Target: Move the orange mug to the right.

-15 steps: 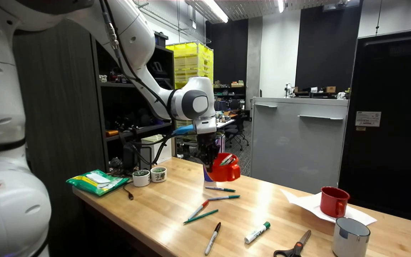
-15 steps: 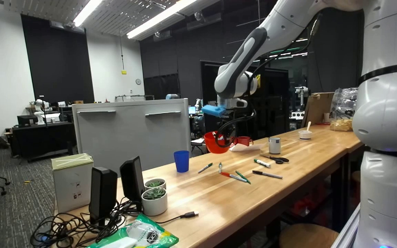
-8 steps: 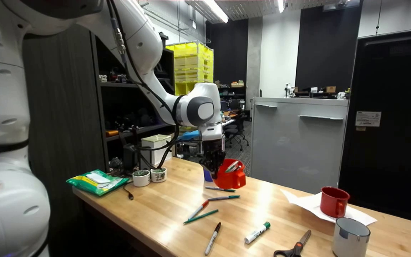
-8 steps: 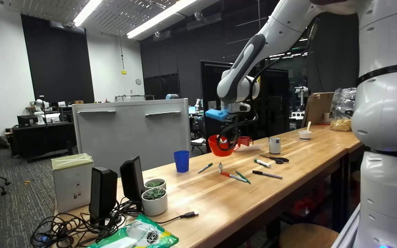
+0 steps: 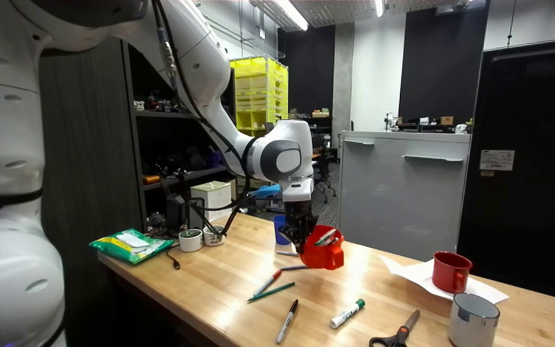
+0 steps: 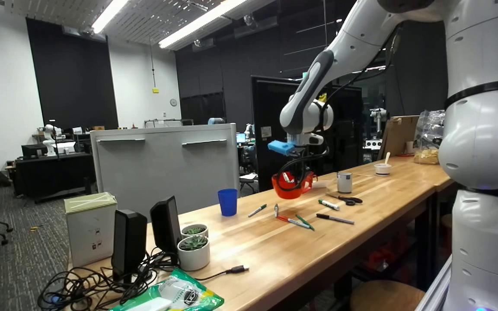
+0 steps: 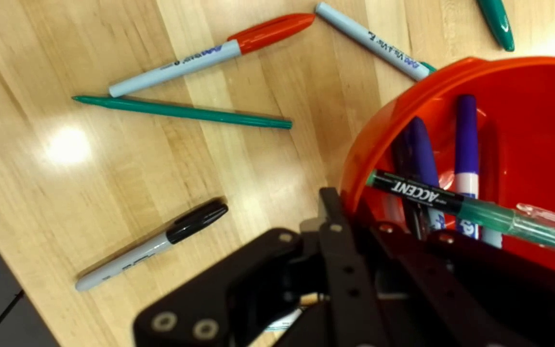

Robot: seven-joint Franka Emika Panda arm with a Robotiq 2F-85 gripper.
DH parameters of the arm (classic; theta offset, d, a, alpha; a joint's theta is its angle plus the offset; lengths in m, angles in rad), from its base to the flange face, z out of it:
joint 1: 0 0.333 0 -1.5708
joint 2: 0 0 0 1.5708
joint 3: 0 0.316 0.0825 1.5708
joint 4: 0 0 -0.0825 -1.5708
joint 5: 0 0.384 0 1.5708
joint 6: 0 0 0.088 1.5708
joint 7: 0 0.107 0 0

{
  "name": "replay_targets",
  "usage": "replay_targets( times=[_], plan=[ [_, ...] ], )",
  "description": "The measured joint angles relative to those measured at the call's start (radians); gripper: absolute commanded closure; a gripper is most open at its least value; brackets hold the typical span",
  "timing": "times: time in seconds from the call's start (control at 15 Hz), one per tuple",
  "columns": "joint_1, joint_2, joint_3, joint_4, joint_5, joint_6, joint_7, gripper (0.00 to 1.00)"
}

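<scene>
The orange mug [image 5: 324, 258] hangs above the table [image 5: 229, 270], slightly tilted, with its handle toward the camera in an exterior view. It also shows in an exterior view [image 6: 285, 191] and in the wrist view [image 7: 547, 111]. Several markers and a green pen [image 7: 417, 193] are inside it. My gripper [image 7: 347, 206] is shut on the mug's wall, one finger [image 7: 329, 202] outside the rim and one inside. The inner fingertip is partly hidden in shadow. The darker red mug [image 5: 451, 274] stands on white paper. The small blue cup [image 5: 280, 230] stands behind the gripper.
Several pens lie on the table, among them a black-capped marker [image 5: 287, 322] and a green-capped marker [image 5: 347, 314]. Scissors [image 5: 403, 332] and a white mug [image 5: 472, 323] stand or lie near the front right. Potted succulents [image 6: 194, 257] and speakers [image 6: 165, 224] are at the far end.
My gripper has moved with the orange mug to the right and lower in both exterior views. The hold on the mug is unchanged. The things on the table have not moved.
</scene>
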Motion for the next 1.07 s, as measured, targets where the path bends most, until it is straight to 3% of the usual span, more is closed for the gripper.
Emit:
replay_targets(
  times=[0.93, 1.0, 1.07],
  plan=[
    [-0.016, 0.041, -0.032, -0.059, 0.115, 0.081, -0.068, 0.99],
    [-0.017, 0.045, -0.033, -0.059, 0.122, 0.081, -0.075, 0.7],
    [-0.017, 0.048, -0.035, -0.059, 0.126, 0.081, -0.08, 0.69]
  ],
)
